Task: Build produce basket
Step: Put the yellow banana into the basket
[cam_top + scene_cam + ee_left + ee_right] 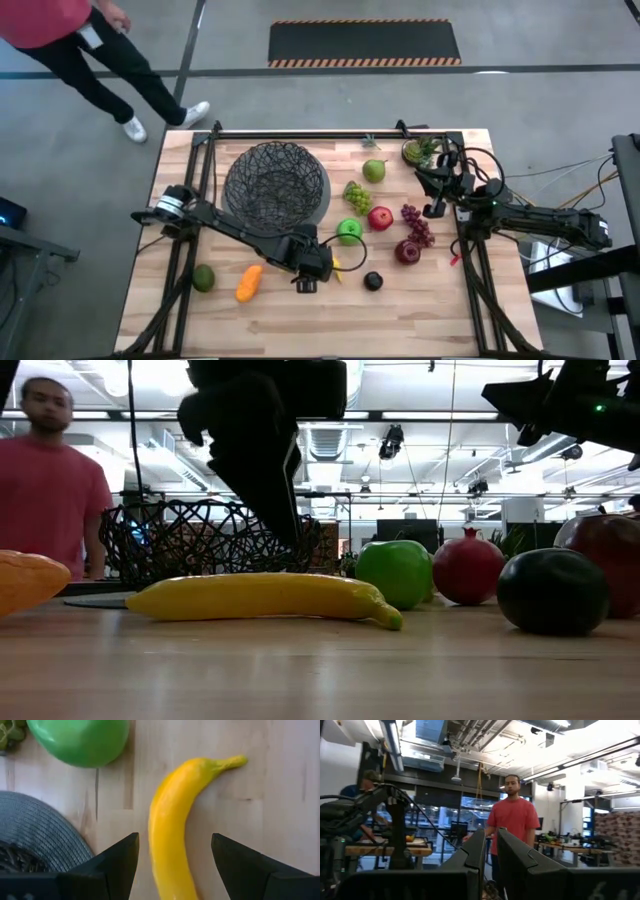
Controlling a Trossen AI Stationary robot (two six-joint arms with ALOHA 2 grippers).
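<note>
Person [70, 40] in red top walking by table's [420, 320] far-left corner; striped floor mat [365, 43] lying beyond far edge; potted plant [420, 150] sitting far right.

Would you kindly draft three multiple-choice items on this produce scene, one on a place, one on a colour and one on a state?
1. Where is the banana?
A. in the basket
B. on the table between the left gripper's open fingers
C. beside the potted plant

2. What colour is the apple lying next to the banana's stem end?
A. green
B. red
C. yellow

3. What is in the basket?
A. grapes
B. a pear
C. no produce

Answers:
1 B: the left wrist view shows the left gripper straddling it on the wood.
2 A: the green apple lies near that end.
3 C: the high view shows only mesh.
</note>
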